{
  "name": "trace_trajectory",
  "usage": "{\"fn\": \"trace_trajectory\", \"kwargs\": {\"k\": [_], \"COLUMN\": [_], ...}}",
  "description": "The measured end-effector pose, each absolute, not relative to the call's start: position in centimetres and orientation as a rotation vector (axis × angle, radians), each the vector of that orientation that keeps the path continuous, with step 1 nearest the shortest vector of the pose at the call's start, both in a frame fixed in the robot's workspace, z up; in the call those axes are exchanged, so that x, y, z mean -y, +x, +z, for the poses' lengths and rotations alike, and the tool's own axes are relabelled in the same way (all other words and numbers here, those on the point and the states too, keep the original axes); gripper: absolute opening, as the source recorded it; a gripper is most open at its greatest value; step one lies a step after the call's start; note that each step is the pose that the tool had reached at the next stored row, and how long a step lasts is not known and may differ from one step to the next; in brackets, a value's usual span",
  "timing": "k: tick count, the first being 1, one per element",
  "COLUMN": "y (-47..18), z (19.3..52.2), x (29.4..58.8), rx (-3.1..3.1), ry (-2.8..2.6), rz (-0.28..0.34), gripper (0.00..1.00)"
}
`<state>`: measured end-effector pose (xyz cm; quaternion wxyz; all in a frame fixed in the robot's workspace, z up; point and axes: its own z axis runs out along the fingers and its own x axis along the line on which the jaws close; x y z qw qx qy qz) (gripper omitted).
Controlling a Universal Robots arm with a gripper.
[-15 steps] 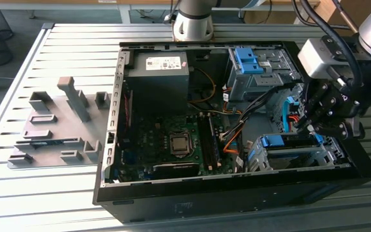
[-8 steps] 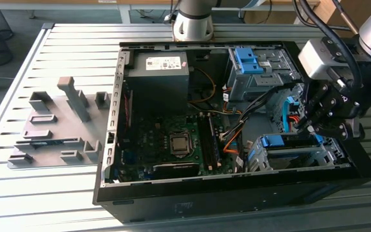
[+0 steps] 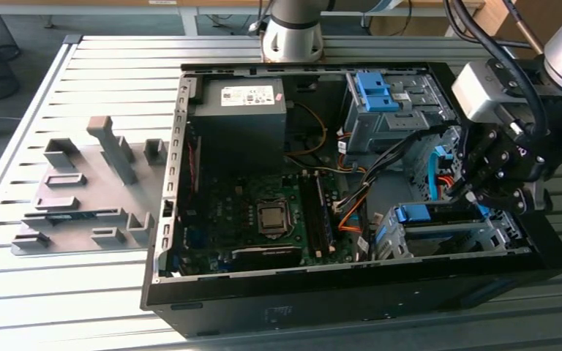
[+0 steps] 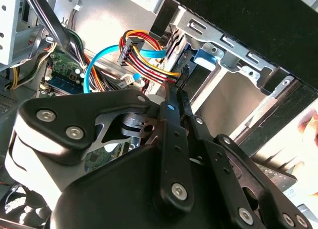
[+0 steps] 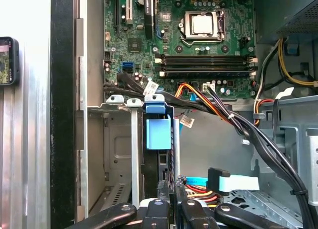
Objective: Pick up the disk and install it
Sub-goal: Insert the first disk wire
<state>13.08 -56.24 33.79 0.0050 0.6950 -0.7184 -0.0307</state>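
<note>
The disk (image 3: 426,214), in its bright blue carrier, sits edge-on in the lower grey metal bay (image 3: 456,238) at the front corner of the open computer case. Its blue tab (image 5: 158,132) sticks up between the bay's rails, and it also shows as a blue piece (image 4: 203,57) under the bay frame. My gripper (image 3: 478,207) hangs just above that bay, beside the disk's cable end. Its two black fingers (image 5: 164,209) lie together, shut, with nothing visible between them. The fingertips (image 4: 173,97) are close to the red, yellow and black power plug (image 4: 149,65).
A grey power-supply box (image 3: 240,110) and the motherboard (image 3: 261,212) fill the case's middle. An upper bay with a blue bracket (image 3: 379,91) stands at the back. Blue data cables (image 4: 94,65) and wire bundles cross near the gripper. A grey fixture plate (image 3: 85,190) lies on the slatted table.
</note>
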Motion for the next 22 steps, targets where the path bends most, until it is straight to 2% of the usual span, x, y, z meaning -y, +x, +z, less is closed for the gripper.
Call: {"fn": "trace_trajectory", "kwargs": {"k": [22], "y": [13.33], "z": [33.6], "x": [56.31], "rx": [2.262], "ry": [2.154], "rz": [-0.107], "gripper": [0.16]}}
